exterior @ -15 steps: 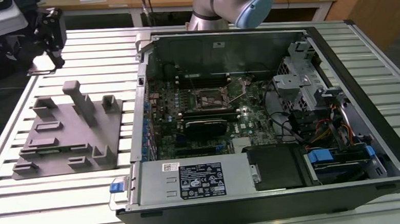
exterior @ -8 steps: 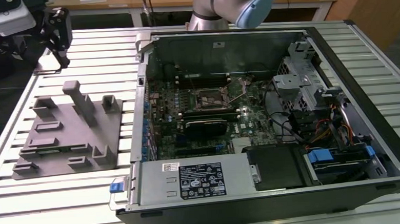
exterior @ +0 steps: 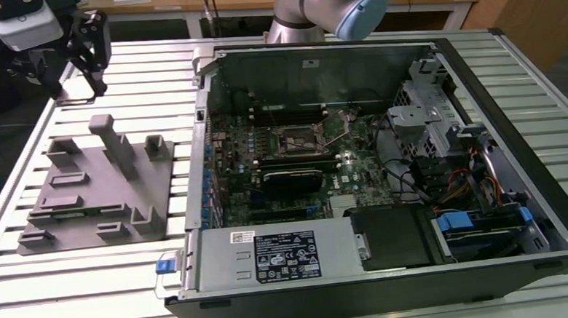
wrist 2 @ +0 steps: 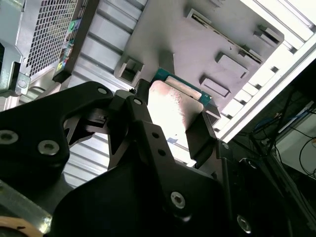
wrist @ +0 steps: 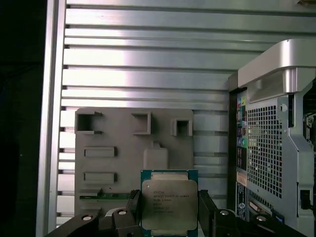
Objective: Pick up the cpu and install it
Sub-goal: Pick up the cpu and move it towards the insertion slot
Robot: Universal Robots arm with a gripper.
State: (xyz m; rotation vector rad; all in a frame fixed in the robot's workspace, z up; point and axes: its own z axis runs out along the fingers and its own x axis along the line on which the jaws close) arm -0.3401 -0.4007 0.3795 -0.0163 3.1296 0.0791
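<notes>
The cpu [wrist: 169, 205] is a small square chip with a silvery-beige top and a green rim. It sits clamped between the two black fingers of my gripper [wrist: 169, 215], which is shut on its opposite edges. The second wrist view shows the cpu [wrist 2: 175, 106] from its shiny side, in the same gripper [wrist 2: 168, 121]. In the exterior view the gripper [exterior: 78, 88] hangs over the table's far corner at the exterior view's left, beyond the grey tray [exterior: 91, 191]. The black socket [exterior: 302, 137] lies in the middle of the motherboard, its thin lever raised.
The open computer case [exterior: 308, 63] fills the exterior view's right half, with drive cages and cables along its right side. The grey tray [wrist: 113, 133] with upright posts lies on the slatted metal table [exterior: 96, 285]. The case's perforated rear wall [wrist: 269, 143] stands close beside the tray.
</notes>
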